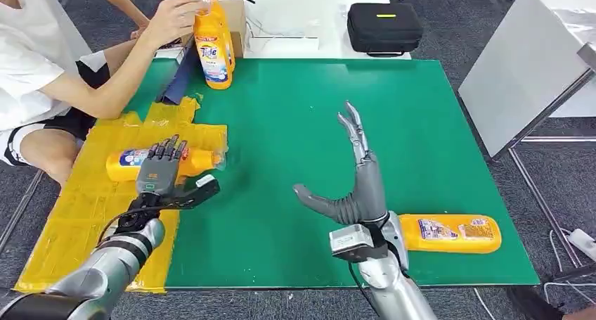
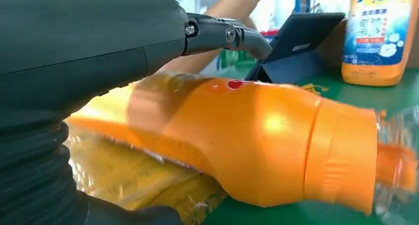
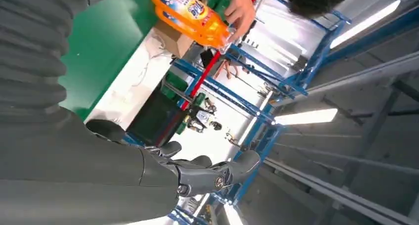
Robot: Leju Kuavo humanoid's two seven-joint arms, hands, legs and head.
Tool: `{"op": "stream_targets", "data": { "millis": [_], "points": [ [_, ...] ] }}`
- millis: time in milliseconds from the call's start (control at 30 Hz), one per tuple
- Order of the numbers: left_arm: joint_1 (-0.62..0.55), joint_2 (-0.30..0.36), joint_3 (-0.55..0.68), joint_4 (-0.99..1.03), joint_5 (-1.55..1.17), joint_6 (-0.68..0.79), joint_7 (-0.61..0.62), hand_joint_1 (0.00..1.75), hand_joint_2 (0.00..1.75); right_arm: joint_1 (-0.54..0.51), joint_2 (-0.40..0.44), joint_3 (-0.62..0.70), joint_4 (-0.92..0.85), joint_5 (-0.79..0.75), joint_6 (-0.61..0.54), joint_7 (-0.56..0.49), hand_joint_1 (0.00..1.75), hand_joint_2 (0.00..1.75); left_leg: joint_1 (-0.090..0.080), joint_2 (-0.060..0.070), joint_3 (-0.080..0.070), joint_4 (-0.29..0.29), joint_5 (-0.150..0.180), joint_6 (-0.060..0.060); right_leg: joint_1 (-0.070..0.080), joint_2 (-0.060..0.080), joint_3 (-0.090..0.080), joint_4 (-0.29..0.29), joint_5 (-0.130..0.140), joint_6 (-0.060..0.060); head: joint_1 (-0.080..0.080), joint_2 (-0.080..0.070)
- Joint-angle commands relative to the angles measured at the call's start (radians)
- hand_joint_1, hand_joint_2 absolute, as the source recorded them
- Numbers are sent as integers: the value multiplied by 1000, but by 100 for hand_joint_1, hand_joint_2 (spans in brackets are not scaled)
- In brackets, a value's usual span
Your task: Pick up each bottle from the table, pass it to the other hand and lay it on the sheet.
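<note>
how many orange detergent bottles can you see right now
3, possibly 4: one orange plastic bottle lying on the yellow sheet under the left hand; one lying beside the right arm; one upright, seemingly another behind it.

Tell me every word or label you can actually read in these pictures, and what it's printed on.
"Tide": on the label of the upright orange bottle that a person's hand holds at its top.
Chinese print on that label: too blurred to read.
Label of the bottle on the yellow sheet: too small.
Labels of the bottle by the right hand: too small.
</note>
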Motion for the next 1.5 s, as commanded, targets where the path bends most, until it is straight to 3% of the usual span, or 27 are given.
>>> {"op": "stream_targets", "data": {
  "millis": [33, 467, 567, 633, 700, 900, 1000, 1033, 1067, 1100, 1133, 1167, 1267, 1367, 1433, 1500],
  "points": [
    [11, -30, 83, 22, 33, -10, -52, 0, 175, -40, -26, 20, 76, 6, 10, 10, 0, 175, 1, -1, 4, 0, -2, -2, 0, 2, 4, -1, -1, -1, 0, 0],
    [11, -30, 83, 22, 33, -10, -52, 0, 175, -40, -26, 20, 76, 6, 10, 10, 0, 175, 0, -1, 3, 0, -1, -1, 0, 1, 3, -1, -1, 0, 0, 0],
    [11, -30, 83, 22, 33, -10, -52, 0, 175, -40, -26, 20, 76, 6, 10, 10, 0, 175, 2, -2, 9, 2, -5, -4, 0, 3, 9, 0, -4, -2, 0, 0],
    [11, -30, 83, 22, 33, -10, -52, 0, 175, -40, -26, 20, 76, 6, 10, 10, 0, 175, 1, -1, 3, 0, -1, -2, 0, 2, 4, -1, -1, -1, 0, 0],
    [18, -39, 99, 5, 78, -16, -104, 0, 175, -40, -25, 19, 84, 16, 12, 13, 0, 175, 1, -2, 5, 0, -2, -2, 0, 2, 5, -1, -1, -1, 0, 0],
    [121, -79, 153, -178, 302, 7, -293, 0, 175, -14, -34, 5, 116, 58, 14, 26, 0, 175, 1, -2, 4, -1, -1, -1, 0, 1, 4, -2, -1, 0, 0, 0],
    [211, -97, 189, -362, 205, 59, -251, 0, 175, 4, -42, -10, 137, 90, 3, 42, 0, 175, 1, -2, 7, 0, -3, -2, 0, 1, 7, -2, -2, -1, 0, 0],
    [227, -106, 196, -389, 247, 59, -288, 0, 175, 8, -46, -12, 144, 107, 1, 48, 0, 175, 1, -1, 5, -1, -2, -2, 0, 1, 5, -2, -1, -1, 0, 0],
    [253, -113, 181, -436, 337, 38, -336, 0, 175, 17, -53, -17, 151, 137, -9, 61, 0, 175, 1, -2, 6, 0, -3, -2, 0, 1, 6, -2, -2, -1, 0, 0],
    [421, -151, 178, -785, 714, -339, -470, 0, 175, 82, -135, -22, 133, 422, -30, 265, 0, 175, 2, -3, 8, 0, -4, -3, 0, 1, 9, -2, -3, -1, 0, 0],
    [512, -169, 154, -957, 860, -499, -385, 0, 175, 125, -169, -48, 127, 427, -45, 231, 0, 175, 1, -5, 8, -1, -4, -2, 0, -1, 10, -4, -3, 0, 0, 0],
    [571, -177, 126, -1070, 887, -539, -329, 0, 175, 161, -190, -79, 122, 437, -51, 197, 0, 175, 2, -4, 8, -1, -5, -2, 1, -1, 9, -5, -3, 0, 0, 0],
    [573, -184, 108, -1073, 821, -445, -316, 0, 175, 192, -196, -116, 97, 463, -38, 186, 0, 175, 2, -5, 8, 1, -8, -4, 1, -2, 9, -3, -5, 0, -1, 0],
    [554, -183, 105, -1038, 832, -437, -320, 0, 175, 195, -196, -123, 84, 473, -27, 198, 0, 175, 0, -7, 2, 0, -6, -2, -2, -1, 1, -3, -6, 3, 1, 0],
    [548, -181, 107, -1024, 840, -428, -326, 0, 175, 198, -194, -137, 77, 475, -25, 208, 0, 175, 1, -6, 5, 2, -10, -4, -1, 1, 7, -2, -7, 2, 0, 0],
    [548, -181, 106, -1030, 845, -424, -328, 0, 175, 200, -196, -148, 78, 477, -20, 212, 0, 175, -1, -6, 1, 0, -7, -3, -2, -1, 3, -2, -5, 3, 0, 0]
  ]
}}
